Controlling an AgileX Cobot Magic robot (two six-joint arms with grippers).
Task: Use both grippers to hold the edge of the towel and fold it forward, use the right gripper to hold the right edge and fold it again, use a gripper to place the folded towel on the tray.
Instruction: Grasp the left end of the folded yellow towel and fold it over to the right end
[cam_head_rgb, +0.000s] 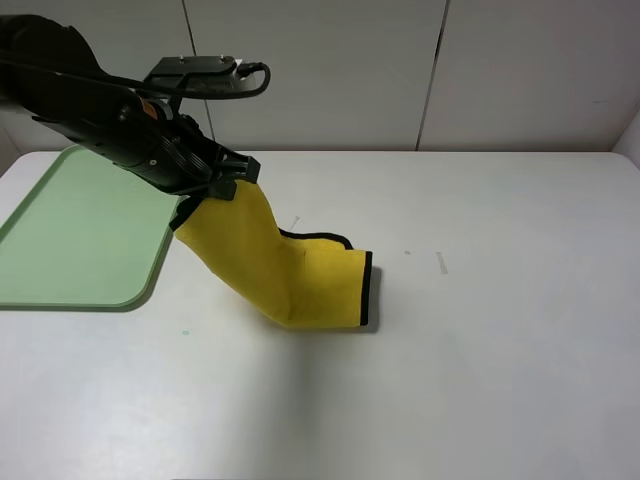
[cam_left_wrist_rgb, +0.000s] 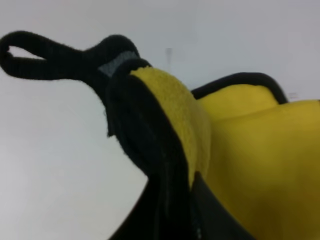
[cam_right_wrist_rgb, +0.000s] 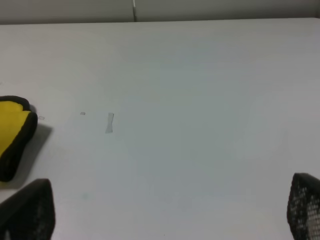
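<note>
Right now I see the left gripper (cam_head_rgb: 216, 184) clamped on a corner of the towel (cam_head_rgb: 300, 270), holding that corner up off the table (cam_head_rgb: 480, 340). In my left wrist view its jaws are pressed together on the black-bound edge of the towel (cam_left_wrist_rgb: 145, 135), and the small black loop (cam_left_wrist_rgb: 35, 60) sticks out free beside the pinch. From the high camera, the yellow cloth hangs at a slant from the gripper down to the tabletop. Its lower end lies flat there, doubled over, with the black binding (cam_head_rgb: 367, 290) running along the end farthest from the tray (cam_head_rgb: 70, 240). The raised corner sits near the tray's right rim; no part of the cloth rests on the tray.

My right gripper (cam_right_wrist_rgb: 167, 212) is outside the high camera's view. Its wrist camera shows 2 dark fingertips (cam_right_wrist_rgb: 30, 212) standing wide apart over bare table with nothing between them. The towel's bound end (cam_right_wrist_rgb: 12, 127) shows at that picture's edge, well apart from them, with a small tape mark (cam_right_wrist_rgb: 109, 122) lying on the table beyond it.
</note>
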